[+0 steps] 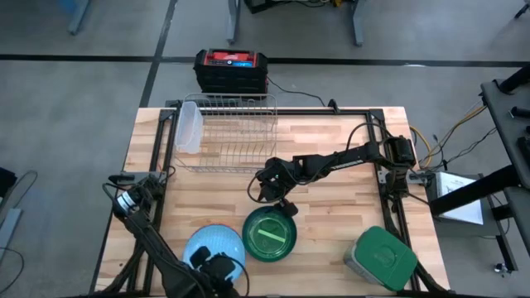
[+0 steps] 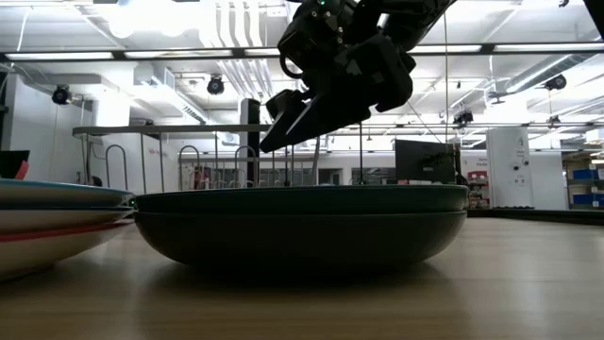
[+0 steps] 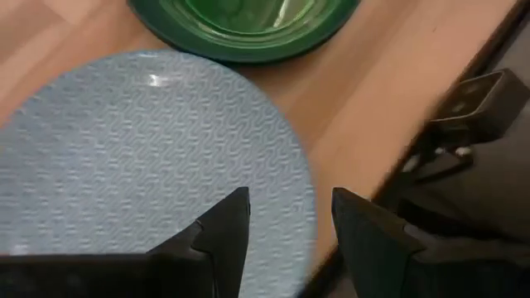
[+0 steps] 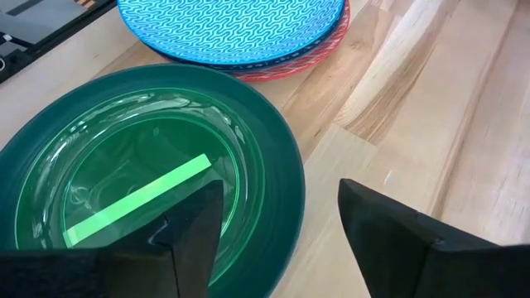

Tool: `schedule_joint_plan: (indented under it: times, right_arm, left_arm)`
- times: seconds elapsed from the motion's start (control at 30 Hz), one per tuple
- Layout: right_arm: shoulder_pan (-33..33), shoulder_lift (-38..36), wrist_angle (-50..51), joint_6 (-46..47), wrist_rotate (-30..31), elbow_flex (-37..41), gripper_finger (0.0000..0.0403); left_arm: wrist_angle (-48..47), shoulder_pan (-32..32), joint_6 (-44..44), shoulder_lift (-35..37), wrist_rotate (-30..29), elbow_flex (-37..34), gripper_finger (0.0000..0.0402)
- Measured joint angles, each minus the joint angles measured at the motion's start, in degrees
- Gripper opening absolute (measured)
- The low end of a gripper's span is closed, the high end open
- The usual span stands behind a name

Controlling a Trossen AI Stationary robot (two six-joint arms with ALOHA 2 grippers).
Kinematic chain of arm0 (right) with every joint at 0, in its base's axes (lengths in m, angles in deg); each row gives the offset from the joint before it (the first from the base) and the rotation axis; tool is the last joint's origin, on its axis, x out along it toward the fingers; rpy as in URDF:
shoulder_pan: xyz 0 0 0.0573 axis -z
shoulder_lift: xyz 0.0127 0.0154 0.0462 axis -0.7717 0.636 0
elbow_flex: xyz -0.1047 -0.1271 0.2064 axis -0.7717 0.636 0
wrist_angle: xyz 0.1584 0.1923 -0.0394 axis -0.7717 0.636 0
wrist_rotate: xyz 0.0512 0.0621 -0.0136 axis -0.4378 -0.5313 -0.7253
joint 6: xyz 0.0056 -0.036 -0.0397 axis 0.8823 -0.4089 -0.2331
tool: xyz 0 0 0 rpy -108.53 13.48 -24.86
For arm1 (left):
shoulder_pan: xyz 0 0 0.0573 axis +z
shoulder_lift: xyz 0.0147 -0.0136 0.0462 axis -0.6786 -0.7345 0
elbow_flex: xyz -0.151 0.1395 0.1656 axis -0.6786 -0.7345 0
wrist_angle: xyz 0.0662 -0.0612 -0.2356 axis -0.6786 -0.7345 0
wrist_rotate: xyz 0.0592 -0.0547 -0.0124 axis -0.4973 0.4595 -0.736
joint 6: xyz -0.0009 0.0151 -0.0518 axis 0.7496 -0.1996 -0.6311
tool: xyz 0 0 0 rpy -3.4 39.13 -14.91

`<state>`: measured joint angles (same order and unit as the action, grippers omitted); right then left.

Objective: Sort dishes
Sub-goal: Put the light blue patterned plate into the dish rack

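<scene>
Green bowl (image 2: 300, 227) sits nearest low camera, on worktop (image 1: 331, 240) near edge, centre. Light blue plate (image 1: 214, 247) just left of it, topping stack with reddish plate (image 4: 327, 43) beneath. Right pincer (image 1: 267, 190) hovers just beyond bowl's far rim — fingers wide apart, holding nothing. Bowl lies directly below and slightly nearward of it. Left pincer (image 3: 286, 228) over blue plate's near edge, half open, empty. Right arm closer to bowl — likely next grasp at rim. Wire rack (image 1: 228, 132) stands far left.

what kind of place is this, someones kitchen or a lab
Most likely a robotics lab or workshop, not a kitchen: the wooden table stands on a bare grey floor, the low view shows exposed ceiling ducts with strip lighting, and storage shelves stand far back.
</scene>
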<state>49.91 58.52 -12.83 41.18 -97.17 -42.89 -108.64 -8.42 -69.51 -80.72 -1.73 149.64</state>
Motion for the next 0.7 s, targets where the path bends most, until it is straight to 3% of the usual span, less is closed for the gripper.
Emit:
schedule_joint_plan:
  times: [0.23, 0.53, 0.7]
  right_arm:
    - [0.0, 0.0, 0.19, 0.02, -0.02, 0.38, 0.0231]
    - [-0.02, 0.0, 0.15, 0.03, -0.02, 0.46, 0.0236]
    - [-0.02, 0.0, 0.04, 0.09, -0.02, 0.48, 0.0232]
  left_arm:
    - [-3.83, -0.02, 0.85, -9.47, 4.87, 5.9, 0.0184]
    - [-15.91, -0.81, 1.52, -24.5, 5.91, 28.93, 0.0192]
    - [-19.09, -1.66, -2.09, -27.81, 10.26, 27.39, 0.0192]
